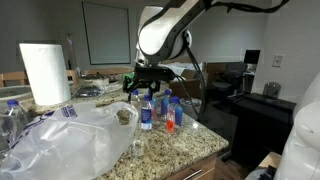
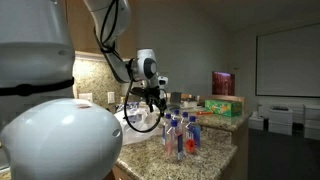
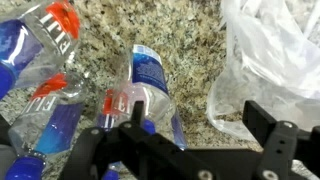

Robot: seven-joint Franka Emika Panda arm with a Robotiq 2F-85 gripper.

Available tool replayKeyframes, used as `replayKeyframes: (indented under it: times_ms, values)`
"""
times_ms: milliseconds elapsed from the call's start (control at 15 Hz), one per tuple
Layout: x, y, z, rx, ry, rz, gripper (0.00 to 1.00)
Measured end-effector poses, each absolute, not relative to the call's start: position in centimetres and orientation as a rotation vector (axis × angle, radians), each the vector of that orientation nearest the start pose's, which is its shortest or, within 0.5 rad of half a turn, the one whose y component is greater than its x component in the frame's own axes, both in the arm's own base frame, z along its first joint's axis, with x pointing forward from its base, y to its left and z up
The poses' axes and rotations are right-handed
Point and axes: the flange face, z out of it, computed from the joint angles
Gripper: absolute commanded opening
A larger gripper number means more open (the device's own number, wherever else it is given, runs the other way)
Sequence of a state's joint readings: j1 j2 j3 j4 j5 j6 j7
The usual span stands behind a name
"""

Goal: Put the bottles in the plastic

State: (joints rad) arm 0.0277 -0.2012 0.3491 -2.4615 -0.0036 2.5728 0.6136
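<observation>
Several small clear bottles (image 1: pixel 160 112) with blue labels stand grouped on the granite counter; some have red-orange print. They also show in an exterior view as bottles (image 2: pixel 180 135). The plastic (image 1: pixel 65 148), a big crumpled translucent bag, lies beside them; in the wrist view the plastic (image 3: pixel 272 50) fills the upper right. My gripper (image 1: pixel 147 82) hangs open just above the bottles, and in the wrist view the gripper (image 3: pixel 200 118) frames part of a bottle, some counter and the bag's edge. One bottle (image 3: pixel 150 80) shows beside one of my fingers (image 3: pixel 136 112). Nothing is held.
A tall white paper towel roll (image 1: pixel 45 72) stands behind the bag. More bottles (image 1: pixel 12 115) sit beyond the bag's far side. The counter edge (image 1: pixel 205 150) drops off close to the bottle group. Boxes (image 2: pixel 222 105) rest at the counter's far end.
</observation>
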Motion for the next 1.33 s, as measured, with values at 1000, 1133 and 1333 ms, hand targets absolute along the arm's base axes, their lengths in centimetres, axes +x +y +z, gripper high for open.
replayKeyframes:
  times_ms: [1000, 1133, 1333]
  values:
    - [44.95, 17.93, 39.78, -3.008, 0.348, -0.455, 1.0]
    - [44.95, 17.91, 39.78, -3.008, 0.348, -0.455, 1.0]
    - [44.95, 17.92, 39.78, -3.008, 0.348, -0.455, 1.0]
